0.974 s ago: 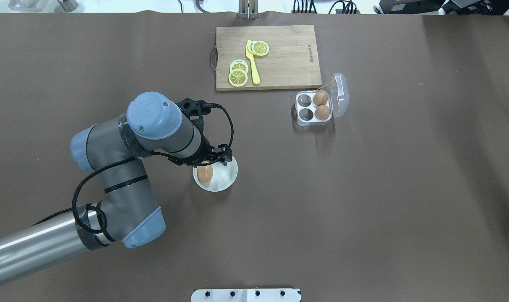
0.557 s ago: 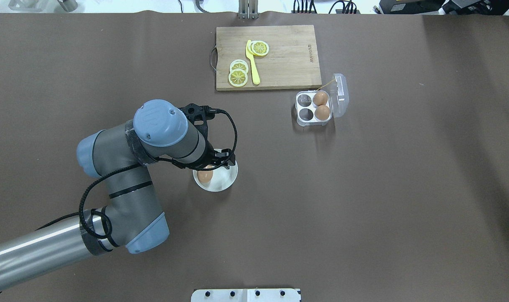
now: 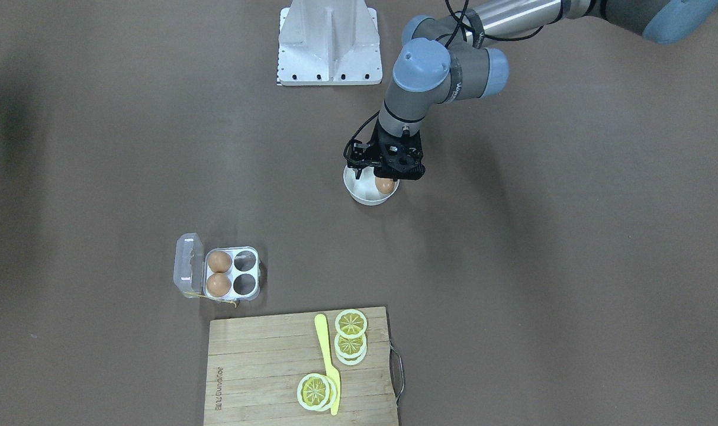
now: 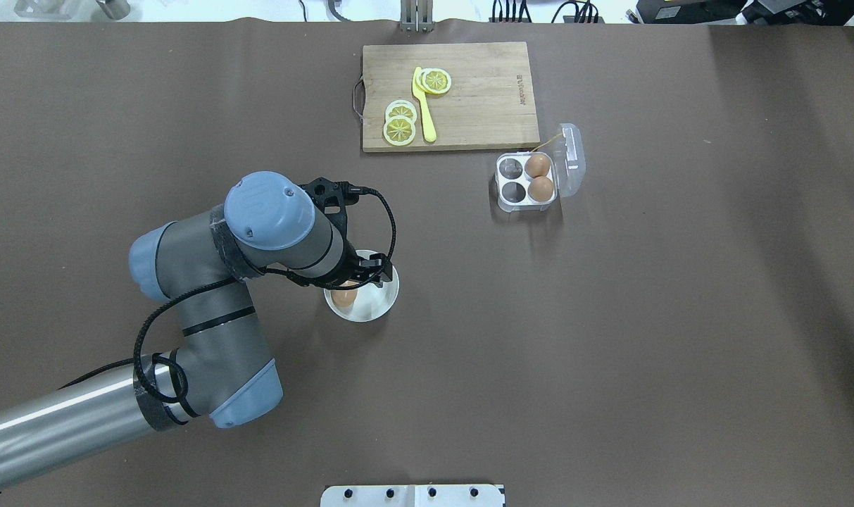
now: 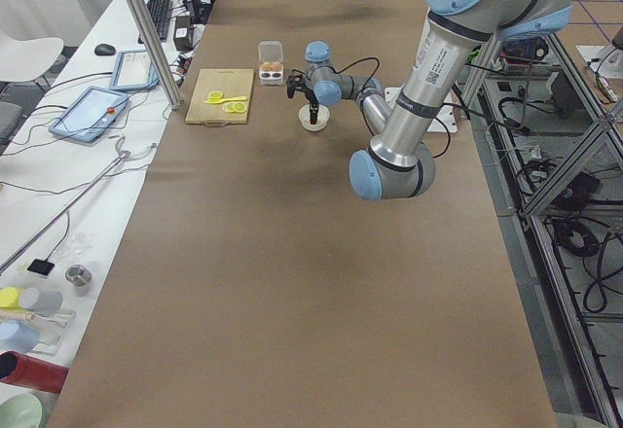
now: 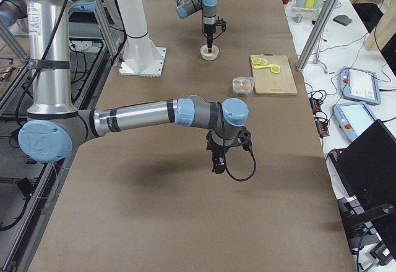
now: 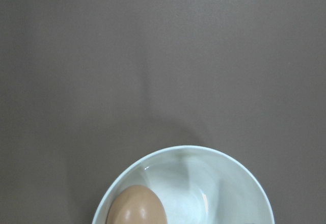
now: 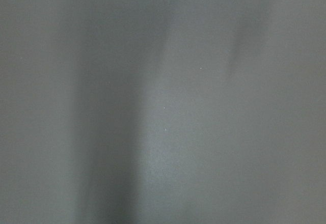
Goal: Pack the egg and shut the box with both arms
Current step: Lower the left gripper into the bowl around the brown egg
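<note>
An orange-brown egg (image 4: 343, 297) lies in the left half of a white bowl (image 4: 383, 299), and the left wrist view shows the egg (image 7: 136, 206) at its bottom edge. My left gripper (image 4: 350, 282) hangs low over the bowl, right above that egg, and covers its top; its jaws look open with nothing held. The box (image 4: 526, 180) sits at the right with its clear lid (image 4: 573, 158) swung open. Two eggs (image 4: 538, 165) fill its right cells and the left cells are empty. My right gripper (image 6: 218, 164) shows only in the exterior right view and at the top edge of the left view, over bare table; open or shut, I cannot tell.
A wooden cutting board (image 4: 483, 98) with lemon slices (image 4: 400, 123) and a yellow knife (image 4: 424, 105) lies at the far edge, just behind the box. The white metal stand (image 3: 329, 41) is at the robot's side. Brown table lies bare between bowl (image 3: 364, 198) and box (image 3: 232, 273).
My left arm has barely moved over the bowl. As before, the gripper covers the egg's upper part.
</note>
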{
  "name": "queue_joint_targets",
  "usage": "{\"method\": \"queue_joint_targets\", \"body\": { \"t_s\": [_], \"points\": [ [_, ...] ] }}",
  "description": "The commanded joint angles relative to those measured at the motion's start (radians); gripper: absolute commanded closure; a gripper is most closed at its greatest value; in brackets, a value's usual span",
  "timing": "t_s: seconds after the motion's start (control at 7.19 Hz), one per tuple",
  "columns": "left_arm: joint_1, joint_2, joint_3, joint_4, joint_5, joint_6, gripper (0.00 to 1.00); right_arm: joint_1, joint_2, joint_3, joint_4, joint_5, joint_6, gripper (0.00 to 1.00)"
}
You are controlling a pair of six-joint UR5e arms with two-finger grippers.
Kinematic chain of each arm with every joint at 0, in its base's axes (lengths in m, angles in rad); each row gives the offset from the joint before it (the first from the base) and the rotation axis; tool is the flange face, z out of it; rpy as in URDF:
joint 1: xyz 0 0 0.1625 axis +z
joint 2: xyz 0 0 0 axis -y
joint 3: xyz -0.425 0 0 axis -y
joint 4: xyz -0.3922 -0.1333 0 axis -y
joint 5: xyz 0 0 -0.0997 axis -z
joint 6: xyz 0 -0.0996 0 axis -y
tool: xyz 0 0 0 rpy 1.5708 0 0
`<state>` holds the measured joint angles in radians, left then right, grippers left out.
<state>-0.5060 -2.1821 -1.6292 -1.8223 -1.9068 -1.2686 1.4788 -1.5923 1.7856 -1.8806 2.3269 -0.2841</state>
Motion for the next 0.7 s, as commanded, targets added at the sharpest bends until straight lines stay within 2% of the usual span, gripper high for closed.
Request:
{"method": "queue_joint_targets", "body": {
  "t_s": [0.0,0.56],
  "points": [
    [0.003,0.002,0.000,0.001,0.000,0.000,0.13,0.000,0.000,0.000,0.000,0.000,0.000,0.00],
    [0.023,-0.001,0.028,0.001,0.000,0.000,0.13,0.000,0.000,-0.002,0.000,0.000,-0.001,0.00]
  ]
}}
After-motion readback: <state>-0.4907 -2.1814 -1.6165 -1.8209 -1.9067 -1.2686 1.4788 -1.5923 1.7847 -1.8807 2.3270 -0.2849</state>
